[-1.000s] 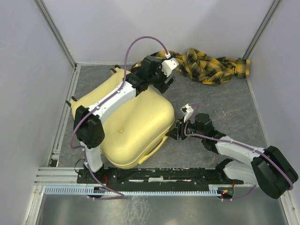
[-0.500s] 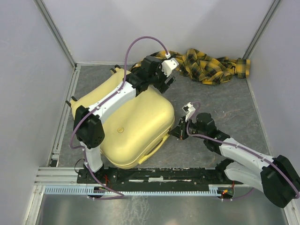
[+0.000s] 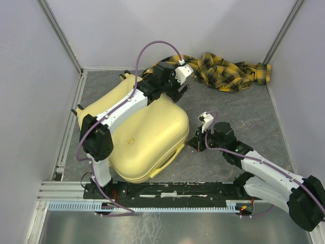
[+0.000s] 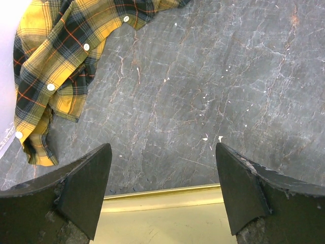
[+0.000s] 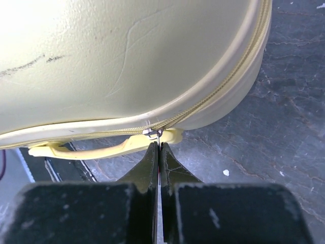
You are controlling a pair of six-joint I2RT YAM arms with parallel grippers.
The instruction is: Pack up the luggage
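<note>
The luggage [image 3: 147,137] is a pale-yellow hard-shell suitcase lying shut on the grey floor, left of centre. In the right wrist view its zipper runs along the seam of the luggage [image 5: 127,61], above the yellow handle [image 5: 101,148]. My right gripper [image 5: 159,145] is shut on the small metal zipper pull [image 5: 153,133], at the suitcase's right edge [image 3: 192,144]. My left gripper [image 3: 179,90] hangs open over the far edge of the lid. Nothing lies between its fingers [image 4: 162,150], only the yellow shell's edge and the grey floor below.
A yellow-and-black plaid cloth [image 3: 223,71] lies crumpled at the back right against the wall; the left wrist view shows that cloth [image 4: 56,66] at its upper left. White walls close in three sides. A black rail [image 3: 167,190] runs along the near edge.
My right gripper has closed its fingers onto the zipper pull, and that arm's elbow has swung down to the right. The left arm and the suitcase have stayed put.
</note>
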